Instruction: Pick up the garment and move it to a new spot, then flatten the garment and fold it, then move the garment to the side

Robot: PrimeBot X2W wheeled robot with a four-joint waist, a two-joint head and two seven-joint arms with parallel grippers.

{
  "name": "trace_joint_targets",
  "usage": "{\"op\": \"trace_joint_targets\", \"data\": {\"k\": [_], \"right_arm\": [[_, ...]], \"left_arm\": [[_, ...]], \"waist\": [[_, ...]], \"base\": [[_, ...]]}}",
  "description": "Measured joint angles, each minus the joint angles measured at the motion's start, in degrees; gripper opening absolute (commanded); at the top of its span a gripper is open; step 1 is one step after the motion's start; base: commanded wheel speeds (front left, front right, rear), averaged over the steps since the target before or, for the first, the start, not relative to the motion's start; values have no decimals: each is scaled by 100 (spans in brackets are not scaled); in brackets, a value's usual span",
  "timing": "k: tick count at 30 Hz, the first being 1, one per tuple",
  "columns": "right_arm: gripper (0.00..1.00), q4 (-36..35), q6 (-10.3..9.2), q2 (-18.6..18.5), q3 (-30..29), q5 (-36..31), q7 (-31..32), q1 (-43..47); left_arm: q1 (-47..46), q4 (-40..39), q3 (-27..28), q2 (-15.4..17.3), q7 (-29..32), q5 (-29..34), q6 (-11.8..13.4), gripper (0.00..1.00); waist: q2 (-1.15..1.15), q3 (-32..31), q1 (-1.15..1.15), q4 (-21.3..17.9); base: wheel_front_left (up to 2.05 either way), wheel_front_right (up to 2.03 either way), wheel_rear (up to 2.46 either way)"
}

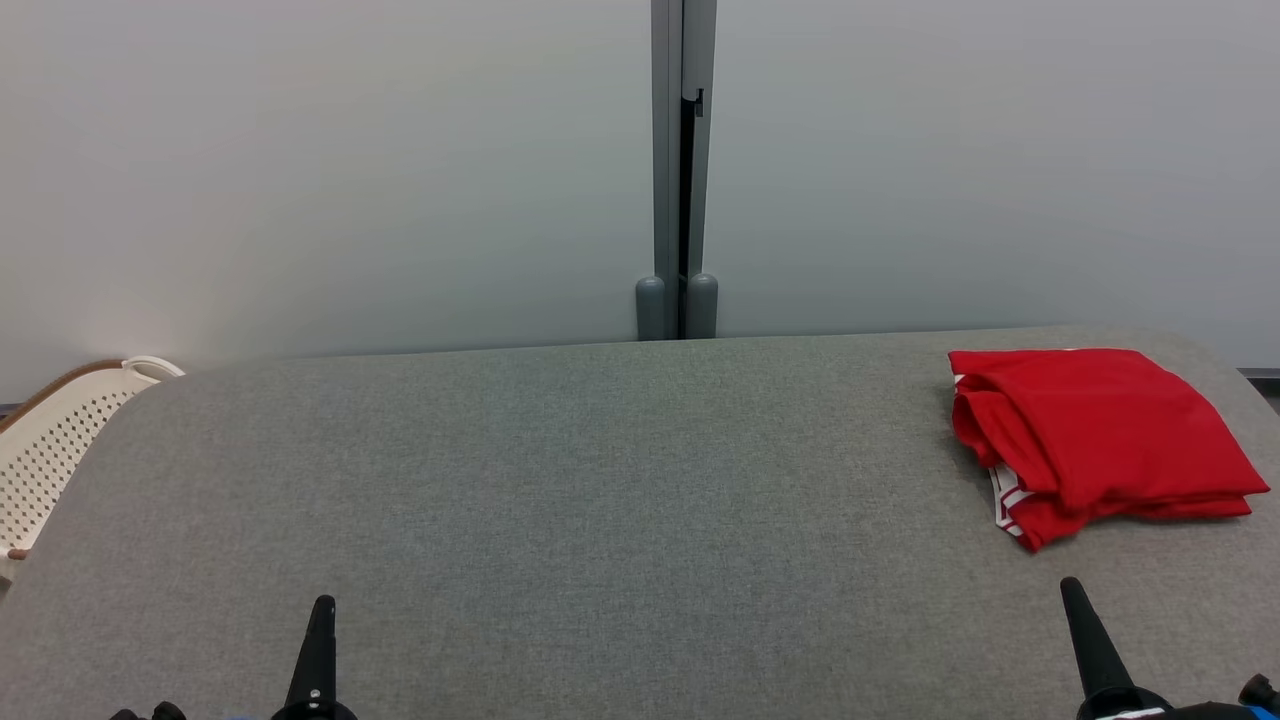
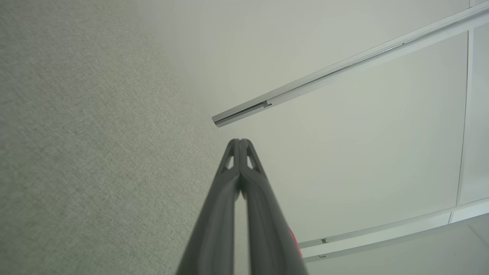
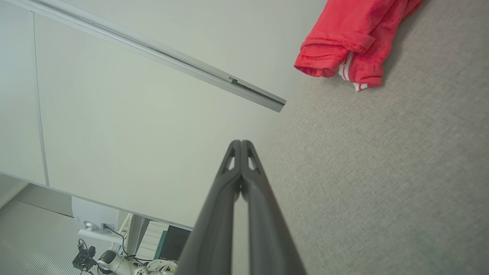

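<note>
Head view, surface: a wide grey fabric surface (image 1: 600, 480) fills the lower half, with a pale wall (image 1: 300, 170) behind it.
Head view, garment: a red garment (image 1: 1095, 435) with white striped trim lies folded in a loose stack at about 3 o'clock in the picture, flat on the surface near its right edge.
Head view, left gripper: the left gripper (image 1: 322, 605) rises from the bottom edge at 7 o'clock, its dark fingers pressed together into one point, holding nothing. The garment lies toward 2 o'clock from it, well apart.
Head view, right gripper: the right gripper (image 1: 1071, 585) rises at 5 o'clock, also pressed together and empty. The garment lies at about 12 o'clock from its tip, near but not touching.
Head view, surroundings: a grey post (image 1: 683, 170) stands at 12 o'clock; a white basket (image 1: 60, 440) sits off the surface at 9 o'clock.
Left wrist view: the two fingers meet at their tips over the line between surface and wall. A thin sliver of red peeks out beside them at 5 o'clock.
Right wrist view: the fingers are closed tip to tip against the pale wall. The garment lies at 1 o'clock from the tips, well apart, with hems and white stripes facing the camera.
</note>
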Motion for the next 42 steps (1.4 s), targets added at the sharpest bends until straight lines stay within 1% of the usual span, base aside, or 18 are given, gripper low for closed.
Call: {"op": "trace_joint_targets", "data": {"k": [18, 42], "right_arm": [[0, 124, 0, 34, -105, 856, 250, -252], [0, 261, 0, 73, -225, 1859, 527, -572]], "left_arm": [[-349, 169, 221, -2, 250, -937, -90, 0], [-743, 354, 481, -18, 549, -1975, -176, 0]], "waist": [[0, 150, 0, -10], [0, 351, 0, -23]], "base": [[0, 0, 0], [0, 0, 0]]}}
